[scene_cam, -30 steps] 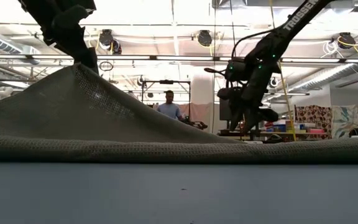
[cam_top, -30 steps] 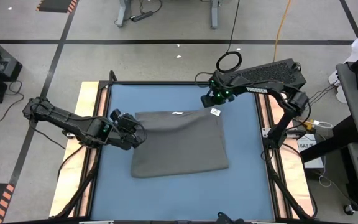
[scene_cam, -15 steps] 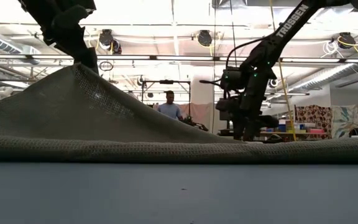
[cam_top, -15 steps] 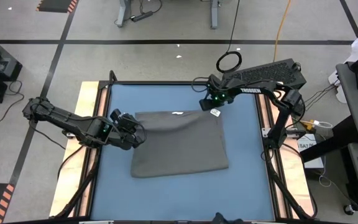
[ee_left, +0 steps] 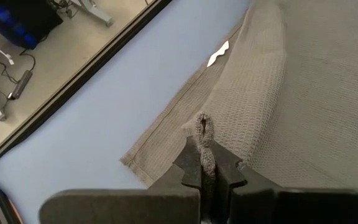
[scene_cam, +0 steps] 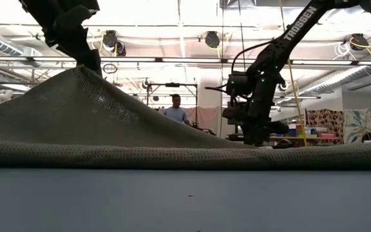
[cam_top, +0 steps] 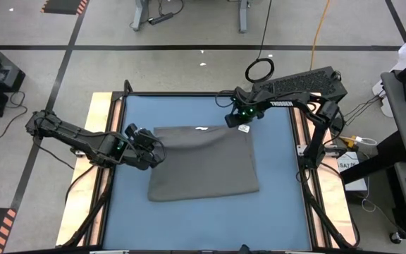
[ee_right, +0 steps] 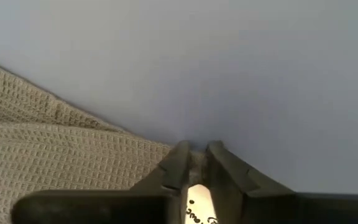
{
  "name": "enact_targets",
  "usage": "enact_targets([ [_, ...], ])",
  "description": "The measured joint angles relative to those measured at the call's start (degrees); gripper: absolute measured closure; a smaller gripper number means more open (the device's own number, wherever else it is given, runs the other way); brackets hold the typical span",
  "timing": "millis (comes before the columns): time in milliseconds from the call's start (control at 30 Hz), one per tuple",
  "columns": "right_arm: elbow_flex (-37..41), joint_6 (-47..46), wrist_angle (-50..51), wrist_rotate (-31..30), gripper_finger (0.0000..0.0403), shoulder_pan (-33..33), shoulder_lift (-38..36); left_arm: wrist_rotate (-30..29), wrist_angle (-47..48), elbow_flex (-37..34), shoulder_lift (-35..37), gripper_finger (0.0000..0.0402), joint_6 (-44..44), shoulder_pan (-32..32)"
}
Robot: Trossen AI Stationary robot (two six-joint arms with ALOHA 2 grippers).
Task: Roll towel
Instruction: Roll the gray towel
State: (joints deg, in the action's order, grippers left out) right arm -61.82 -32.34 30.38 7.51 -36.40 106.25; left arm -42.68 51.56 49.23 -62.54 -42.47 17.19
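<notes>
Towel (cam_top: 203, 161) lies mid-surface. Left gripper (ee_left: 207, 163) pinches its lifted left corner; right gripper (ee_right: 194, 163) is nipping the far-right corner, where a thin bite could slip when pulled.

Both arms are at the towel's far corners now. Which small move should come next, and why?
Probably lift the right end effector slightly: it has pinched the towel at its corner by the white tag, while the left end effector already holds its corner raised.

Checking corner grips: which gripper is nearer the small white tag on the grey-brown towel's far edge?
Right. The right gripper sits beside the small white tag; the left gripper pinches the opposite corner.
</notes>
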Motion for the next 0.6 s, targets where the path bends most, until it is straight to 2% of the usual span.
enact_targets([
  [100,0.13,0.04,-0.17,0.07,0.0394,0.02,-0.53,0.0,-0.02,-0.02,0.0,0.0398,1.06,0.0],
  [267,0.33,0.47,2.2,1.1,0.0399,0.06,-3.36,0.0,-0.02,-0.01,0.0,0.0398,1.04,0.02],
  [600,0.26,2.94,7.69,2.37,0.0402,1.47,-15.84,0.0,-0.7,0.0,0.02,0.0398,0.98,0.02],
])
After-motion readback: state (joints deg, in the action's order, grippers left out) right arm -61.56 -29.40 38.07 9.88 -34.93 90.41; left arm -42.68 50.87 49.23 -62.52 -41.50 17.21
